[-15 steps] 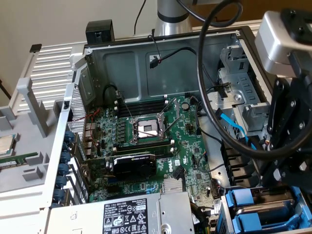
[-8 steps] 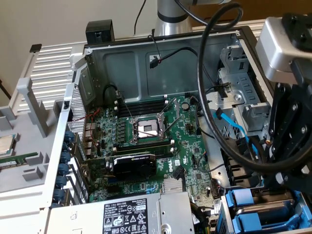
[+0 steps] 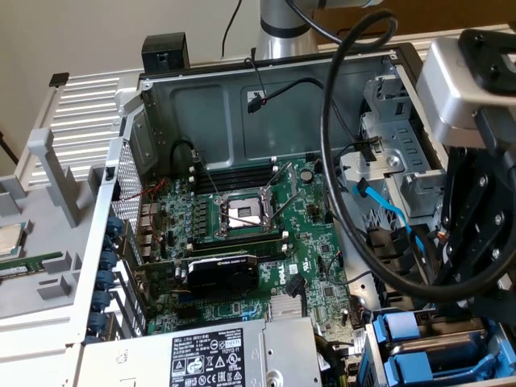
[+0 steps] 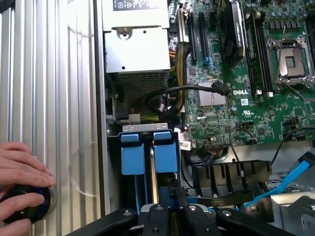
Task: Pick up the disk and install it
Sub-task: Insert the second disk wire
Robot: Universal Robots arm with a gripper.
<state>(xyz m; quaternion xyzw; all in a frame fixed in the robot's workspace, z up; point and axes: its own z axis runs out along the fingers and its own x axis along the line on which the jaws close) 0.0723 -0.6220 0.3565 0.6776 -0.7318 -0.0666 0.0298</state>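
Silver-metal disk in its bright blue plastic carrier (image 4: 166, 151): seated in the drive bay beside a second blue carrier (image 4: 133, 152), black gripper (image 4: 173, 209) just over it, jaws pressed nearly together on its edge. Install step under way; careful pressing home seemingly called for.

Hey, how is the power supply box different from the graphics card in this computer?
The power supply is a pale metal box with a black label printed in white; the graphics card is black and slimmer. The power supply sits against the case's edge, while the graphics card stands plugged into the green motherboard. Both sit inside the open case.
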